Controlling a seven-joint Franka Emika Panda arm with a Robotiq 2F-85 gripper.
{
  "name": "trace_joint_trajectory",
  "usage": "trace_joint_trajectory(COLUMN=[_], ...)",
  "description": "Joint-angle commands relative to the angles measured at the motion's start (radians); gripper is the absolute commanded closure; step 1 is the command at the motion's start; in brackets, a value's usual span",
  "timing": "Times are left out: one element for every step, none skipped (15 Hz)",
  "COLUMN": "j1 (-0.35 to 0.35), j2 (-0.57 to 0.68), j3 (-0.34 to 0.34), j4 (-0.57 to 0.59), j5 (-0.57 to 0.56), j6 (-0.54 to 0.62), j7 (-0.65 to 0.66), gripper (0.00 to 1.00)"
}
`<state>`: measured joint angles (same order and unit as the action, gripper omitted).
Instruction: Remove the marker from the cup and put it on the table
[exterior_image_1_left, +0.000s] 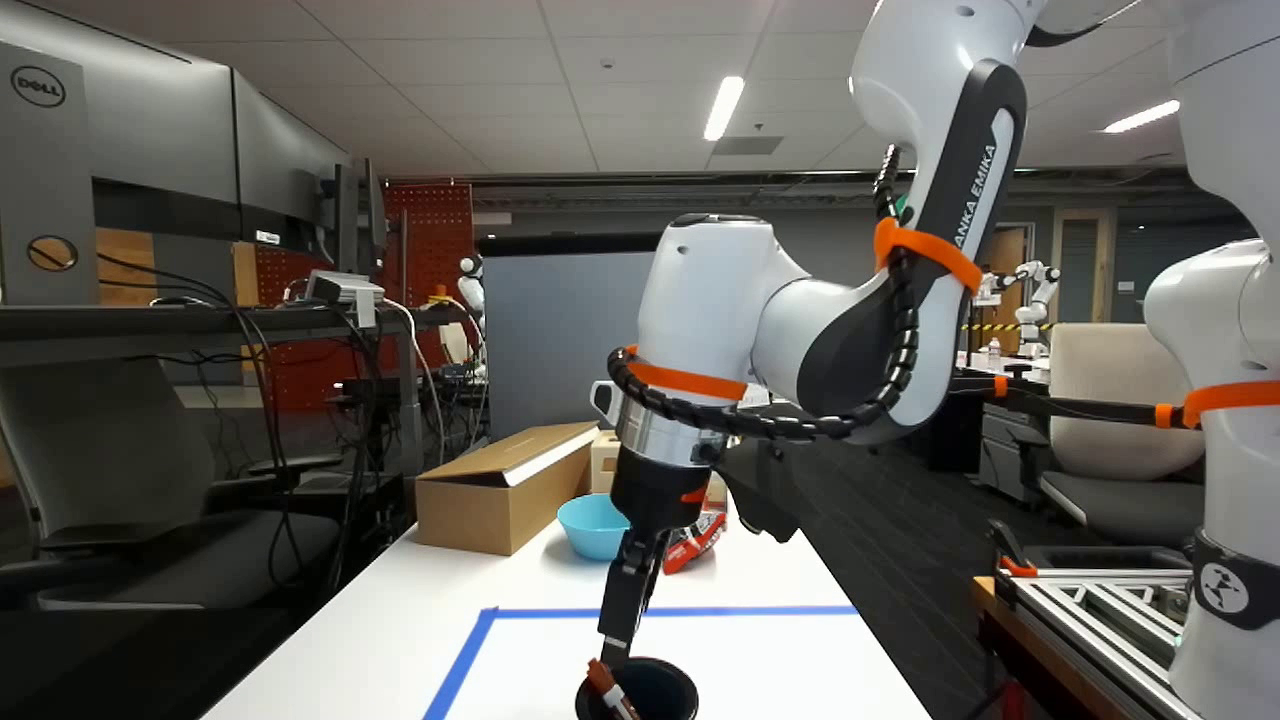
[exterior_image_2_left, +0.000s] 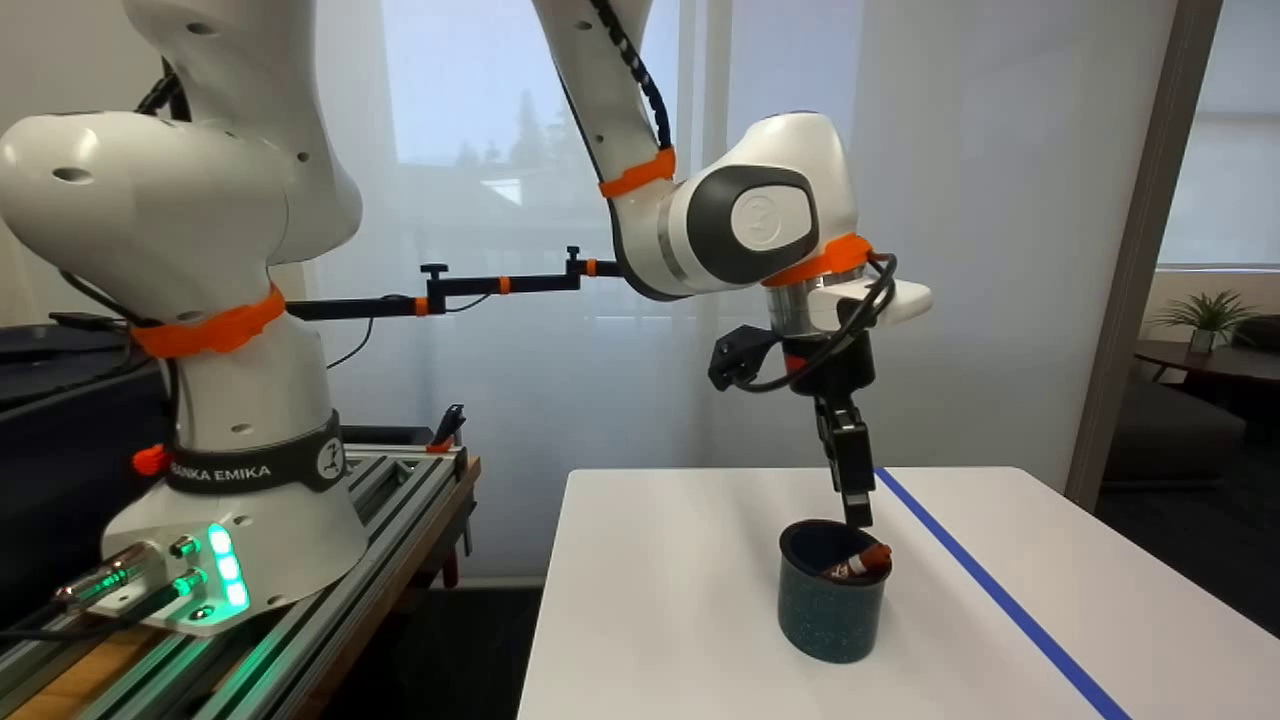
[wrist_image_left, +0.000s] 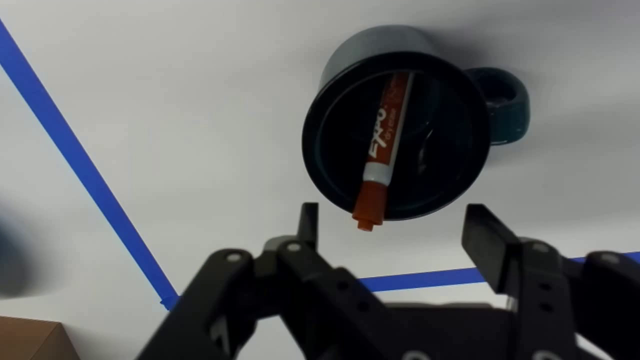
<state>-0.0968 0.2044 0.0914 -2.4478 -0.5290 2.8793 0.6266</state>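
End effector (wrist_image_left: 392, 215) hangs near the cup (exterior_image_2_left: 830, 615), jaws parted and empty. The marker (wrist_image_left: 382, 135) leans inside, orange-red end poking out; nothing seems done yet, so gripping, lifting out and laying it on the bench (exterior_image_2_left: 660, 590) all remain.

In an exterior view, a level camera looked along the white tabletop (exterior_image_1_left: 800, 660), so near that the frame's lower edge cut the dark teal mug (exterior_image_1_left: 655, 690); the Franka base (exterior_image_1_left: 1225, 665) stood at right. In an exterior view, the lens faced a pale window shade (exterior_image_2_left: 600, 400) across the tabletop, base at left. Nearest of all, the wrist view looked steeply down past the gripper (wrist_image_left: 392, 220) into the mug. Both exterior views shared mug, base and blue tape (exterior_image_1_left: 750, 610); the wrist view shared the cardboard box (exterior_image_1_left: 470, 510) with an exterior view.
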Motion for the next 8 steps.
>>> trace_joint_trajectory(j1=[0.034,0.043,0.05,0.058,0.067,0.074,0.084,0.094], j2=[0.059,0.07,0.082,0.093,0.103,0.114,0.123,0.132], j3=[-0.032,-0.039,-0.044,-0.05,-0.057,-0.061,-0.068,-0.076], j4=[0.055,0.063,0.069,0.074,0.078,0.083,0.088,0.092], j5=[-0.056,-0.066,-0.071,-0.078,-0.085,-0.089,-0.095,-0.1], j6=[0.016,0.016,0.018,0.019,0.021,0.022,0.023,0.023], j7=[0.078,0.093,0.102,0.114,0.125,0.131,0.142,0.151], gripper=[0.54,0.55,0.57,0.58,0.56,0.53,0.58,0.51])
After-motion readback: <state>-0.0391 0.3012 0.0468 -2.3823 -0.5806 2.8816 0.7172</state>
